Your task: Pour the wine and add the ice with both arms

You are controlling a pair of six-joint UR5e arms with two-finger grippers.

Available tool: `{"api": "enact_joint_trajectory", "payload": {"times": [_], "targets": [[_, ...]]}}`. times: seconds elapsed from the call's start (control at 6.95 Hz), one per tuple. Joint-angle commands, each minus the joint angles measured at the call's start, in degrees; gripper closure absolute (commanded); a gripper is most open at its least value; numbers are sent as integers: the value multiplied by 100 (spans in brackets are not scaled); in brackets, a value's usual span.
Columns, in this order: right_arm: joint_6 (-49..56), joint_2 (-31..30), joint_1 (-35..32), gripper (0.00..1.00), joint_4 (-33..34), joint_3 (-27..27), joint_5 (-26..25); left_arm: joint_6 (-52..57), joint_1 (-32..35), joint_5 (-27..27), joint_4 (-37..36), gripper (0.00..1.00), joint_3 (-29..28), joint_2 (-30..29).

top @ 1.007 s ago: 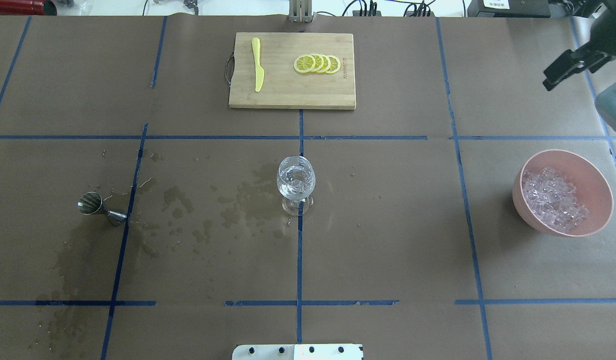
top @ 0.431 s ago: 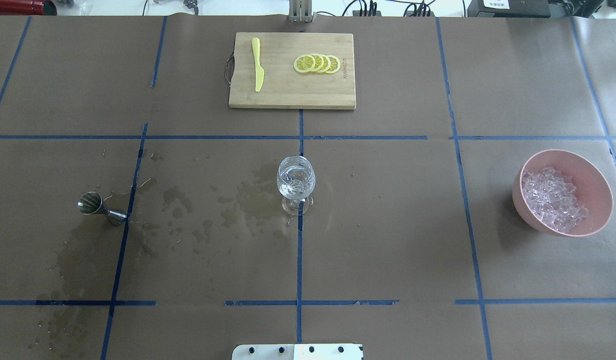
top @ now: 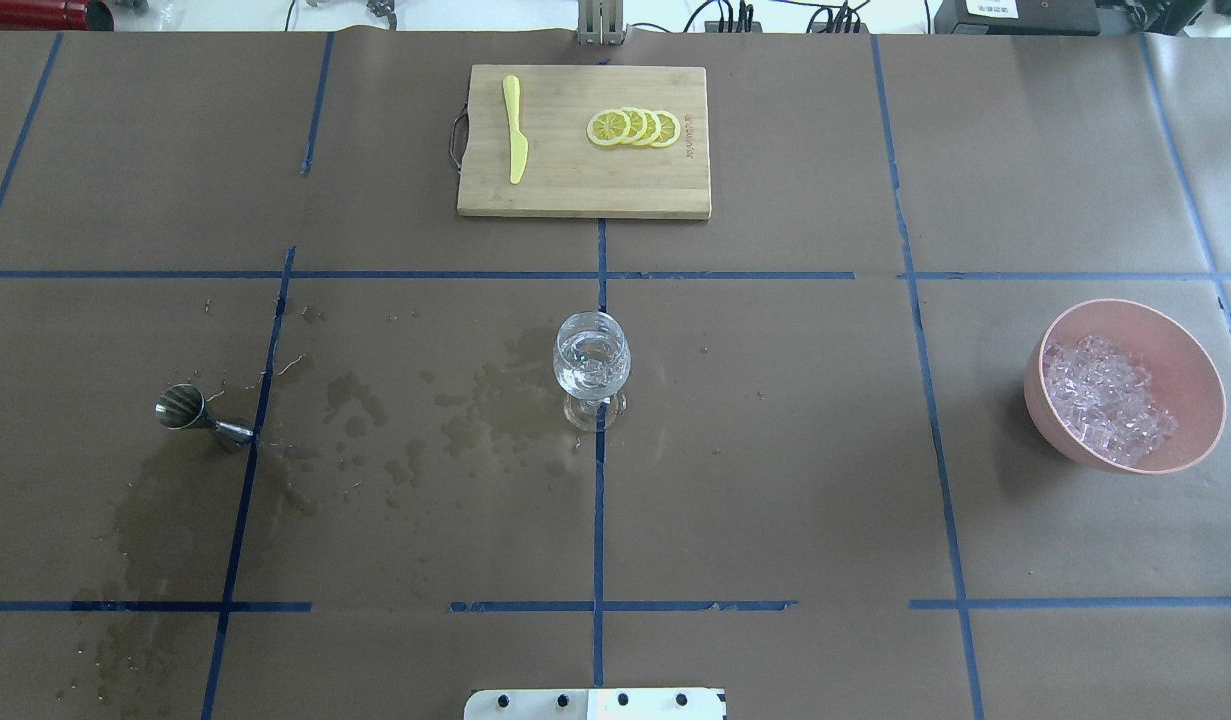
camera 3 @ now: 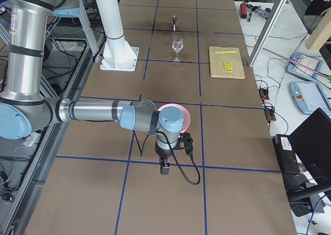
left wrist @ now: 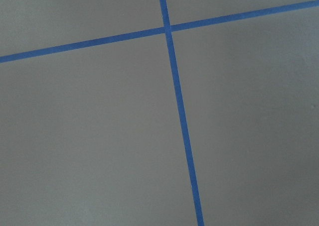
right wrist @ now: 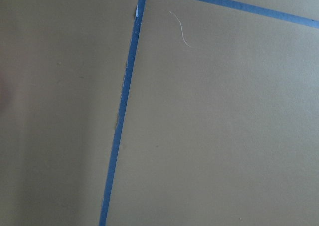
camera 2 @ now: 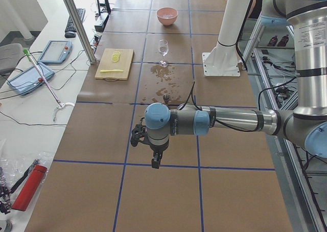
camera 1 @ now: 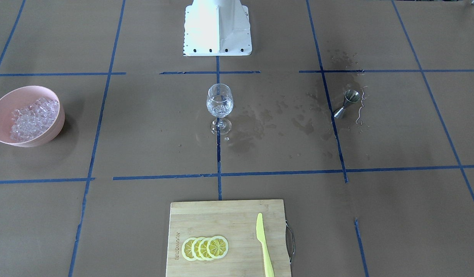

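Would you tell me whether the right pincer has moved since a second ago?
Yes: the right pincer left the overhead view, rightward past the pink bowl.

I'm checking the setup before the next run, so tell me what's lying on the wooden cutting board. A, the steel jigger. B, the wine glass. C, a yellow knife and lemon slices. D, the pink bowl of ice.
C: the cutting board carries a yellow knife and a row of lemon slices, while the jigger, wine glass and pink bowl stand apart from it on the brown paper.
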State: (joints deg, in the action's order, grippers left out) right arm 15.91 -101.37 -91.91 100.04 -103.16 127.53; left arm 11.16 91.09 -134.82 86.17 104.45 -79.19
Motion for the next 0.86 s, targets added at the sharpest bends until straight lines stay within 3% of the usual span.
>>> {"api": "enact_joint_trajectory", "payload": {"times": [0.0,0.72], "targets": [[44,-41,-134,0,-82,33,-17,9,-12,0,6,0,-12,-9],[-305,11,-134,0,-82,-11,0,53,-12,43,32,0,5,-18]]}}
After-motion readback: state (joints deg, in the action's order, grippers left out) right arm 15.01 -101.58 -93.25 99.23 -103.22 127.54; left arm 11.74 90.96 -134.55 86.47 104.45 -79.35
